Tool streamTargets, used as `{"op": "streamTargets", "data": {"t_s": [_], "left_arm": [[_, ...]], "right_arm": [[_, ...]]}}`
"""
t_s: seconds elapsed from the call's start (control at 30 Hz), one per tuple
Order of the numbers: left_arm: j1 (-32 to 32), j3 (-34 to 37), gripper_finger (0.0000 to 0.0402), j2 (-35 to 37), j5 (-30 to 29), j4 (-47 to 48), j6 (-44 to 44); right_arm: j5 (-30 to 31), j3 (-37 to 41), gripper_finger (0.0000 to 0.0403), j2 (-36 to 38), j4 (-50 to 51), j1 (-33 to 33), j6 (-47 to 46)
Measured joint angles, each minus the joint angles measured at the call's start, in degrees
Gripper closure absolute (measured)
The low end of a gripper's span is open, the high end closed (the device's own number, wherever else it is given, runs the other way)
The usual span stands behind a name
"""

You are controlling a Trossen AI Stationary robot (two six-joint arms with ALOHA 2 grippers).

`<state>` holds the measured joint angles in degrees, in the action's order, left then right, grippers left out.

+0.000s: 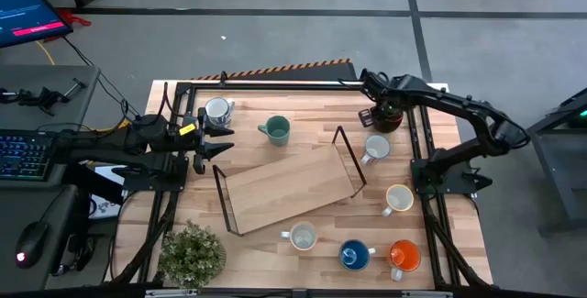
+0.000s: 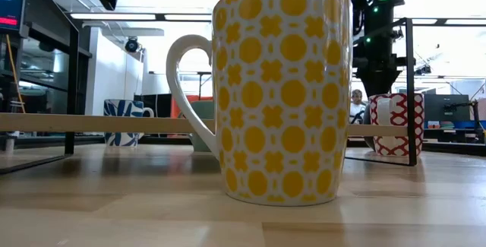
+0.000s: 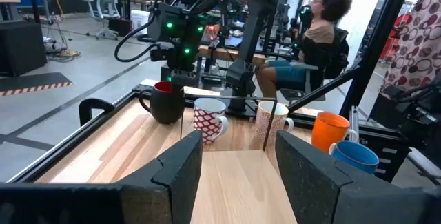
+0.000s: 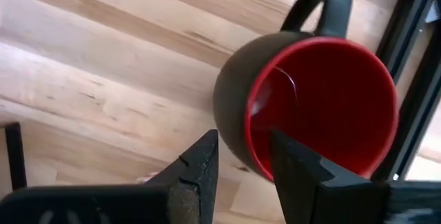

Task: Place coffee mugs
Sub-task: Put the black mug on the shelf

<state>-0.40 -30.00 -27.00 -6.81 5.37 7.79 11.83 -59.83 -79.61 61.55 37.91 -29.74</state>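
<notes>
8 ceramic mugs on the pale wooden counter [image 1: 275, 124], counted from high view. Back row: dark mug w/ red inside [image 1: 387, 116] at back right; white/grey mug [image 1: 218, 111] at back left; teal-green mug [image 1: 275, 130] between them, nearer the left one. Right side: white mug w/ red pattern [image 1: 376, 149], then cream mug [image 1: 397, 199] nearer the front. Front row: white mug w/ yellow dot pattern [image 1: 302, 237], blue mug [image 1: 354, 255], orange mug [image 1: 404, 256]. All 8 upright, none touching.

1 flat wooden tray w/ black wire end frames [image 1: 289, 184] mid-counter, lying at an angle, no mug on it. 1 small potted green plant [image 1: 192, 254] at front left corner.

Right gripper [image 4: 242, 156] at the dark mug: wrist view shows the fingers [image 4: 196, 165] straddling its rim, one outside the wall, one inside the red bowl, not clamped on the wall. Mug base on counter.

Left gripper [image 1: 218, 140] at left edge, just beside white/grey mug, not touching; fingers [image 3: 180, 163] apart, nothing between.

1 seated person [image 3: 317, 38] in room beyond.
</notes>
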Motion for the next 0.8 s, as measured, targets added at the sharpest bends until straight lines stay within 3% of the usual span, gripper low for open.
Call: {"op": "streamTargets", "data": {"t_s": [0.3,0.8], "left_arm": [[0.00,0.02,0.0227,0.00,0.00,0.00,0.02],[0.00,0.02,0.0227,0.00,0.01,0.02,0.03]], "right_arm": [[4.05,0.02,0.0295,-5.19,-2.36,0.11,0.20],[4.50,0.02,0.0295,-12.53,-6.46,0.74,0.15]]}}
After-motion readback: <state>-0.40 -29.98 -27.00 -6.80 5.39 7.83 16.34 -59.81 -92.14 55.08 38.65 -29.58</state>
